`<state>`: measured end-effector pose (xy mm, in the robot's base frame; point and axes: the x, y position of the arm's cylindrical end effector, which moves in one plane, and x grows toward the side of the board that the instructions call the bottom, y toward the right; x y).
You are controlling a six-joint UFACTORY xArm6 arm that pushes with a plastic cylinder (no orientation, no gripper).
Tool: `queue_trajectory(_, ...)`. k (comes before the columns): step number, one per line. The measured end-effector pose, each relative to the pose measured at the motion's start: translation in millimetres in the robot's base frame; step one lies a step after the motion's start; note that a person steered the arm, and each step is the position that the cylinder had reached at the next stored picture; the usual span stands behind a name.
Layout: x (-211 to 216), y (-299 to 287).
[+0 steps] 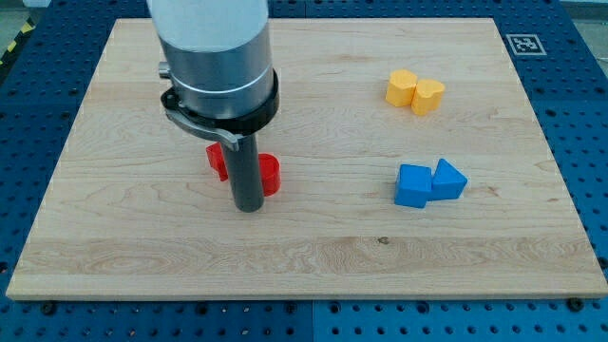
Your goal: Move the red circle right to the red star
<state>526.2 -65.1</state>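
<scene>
Partly hidden behind rod: red circle (272, 175), showing just right of it, left of board's middle. Red star (218, 160) peeking out on rod's left, slightly higher in view; contact between the two red blocks impossible to tell. My tip (249, 206) planted just below both. No fingers, only a bare rod. Well apart on right: blue cube (413, 185) touching blue triangle (448, 180); above them, two yellow blocks (415, 91) touching. All on wooden board (313, 256).
</scene>
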Motion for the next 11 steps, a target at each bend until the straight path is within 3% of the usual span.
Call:
queue_trajectory(4, -17.2, -24.6)
queue_trajectory(8, -17.2, 48.5)
queue_trajectory(11, -36.3, 22.6)
